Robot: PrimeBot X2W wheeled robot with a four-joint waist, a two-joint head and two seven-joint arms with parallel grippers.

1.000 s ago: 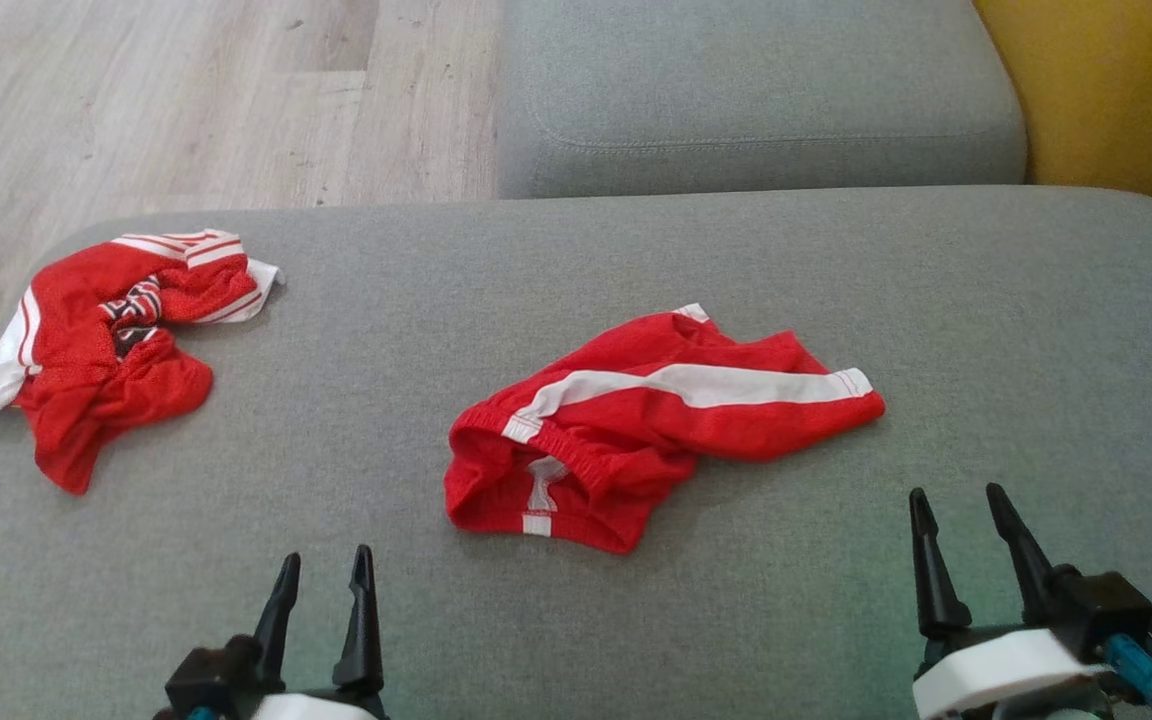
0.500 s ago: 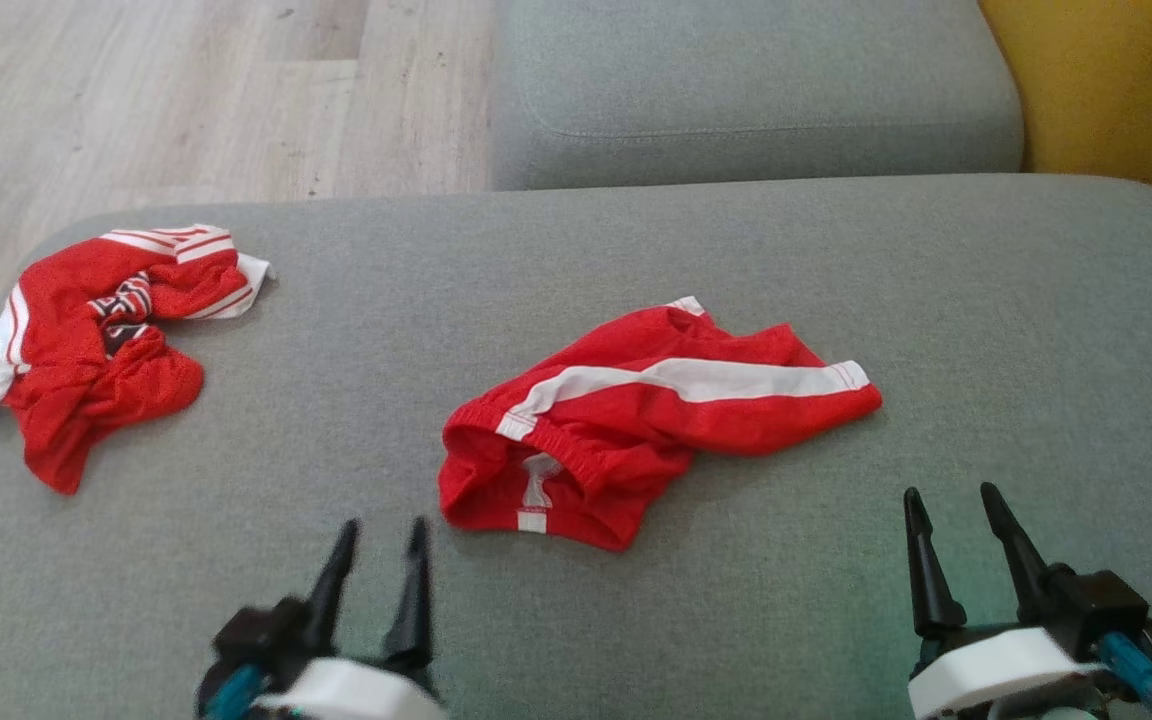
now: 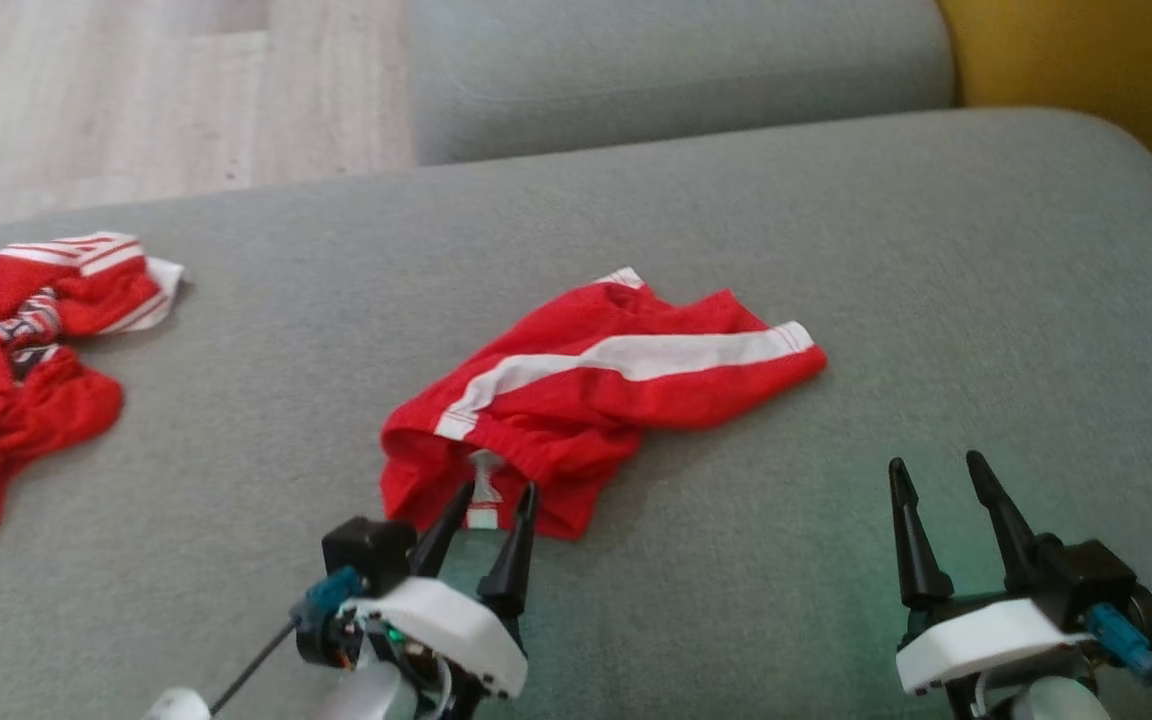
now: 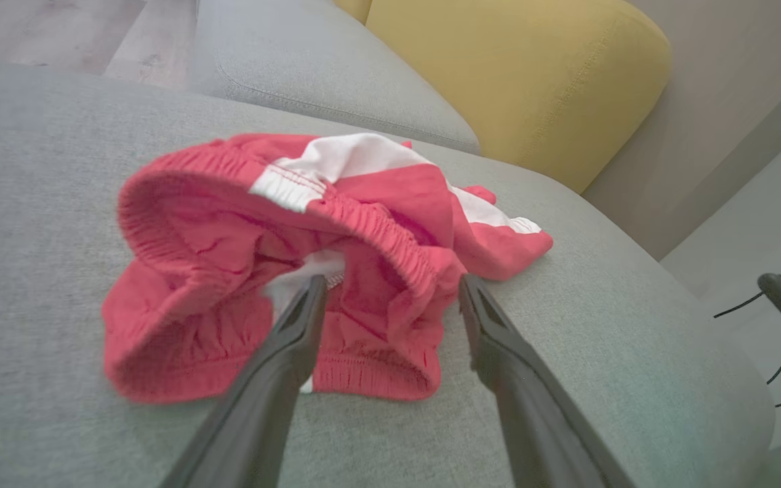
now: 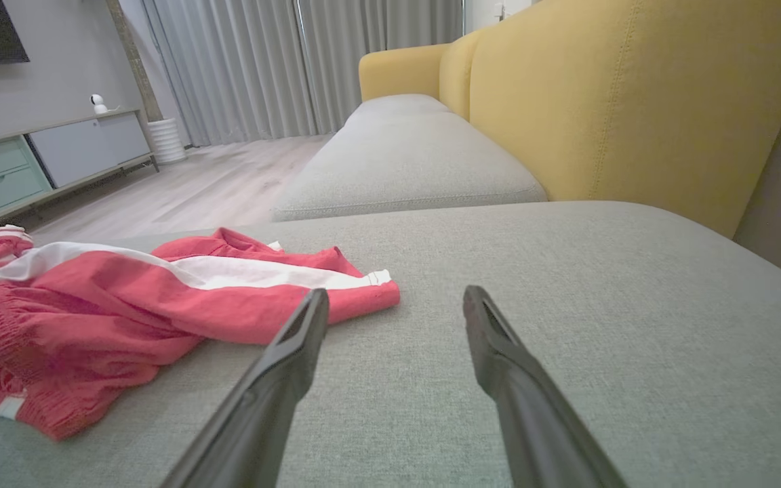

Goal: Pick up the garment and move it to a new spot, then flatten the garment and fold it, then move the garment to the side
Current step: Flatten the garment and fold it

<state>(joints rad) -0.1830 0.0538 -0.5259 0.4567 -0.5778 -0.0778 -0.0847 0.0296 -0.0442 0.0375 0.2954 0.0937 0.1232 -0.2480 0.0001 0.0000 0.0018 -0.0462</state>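
Red shorts with a white side stripe lie crumpled in the middle of the grey sofa seat, waistband toward me. My left gripper is open, its fingertips at the near edge of the waistband; in the left wrist view the shorts sit just beyond the spread fingers. My right gripper hangs open over bare cushion, right of the shorts and apart from them. In the right wrist view the shorts lie to the left of its fingers.
A second red and white garment lies bunched at the cushion's left end. Another grey cushion lies beyond, wooden floor at the far left, a yellow backrest at the right.
My left gripper has moved forward and to the right, up to the shorts' waistband. The head camera has shifted, so the scene sits higher and further left. The right gripper stays open.
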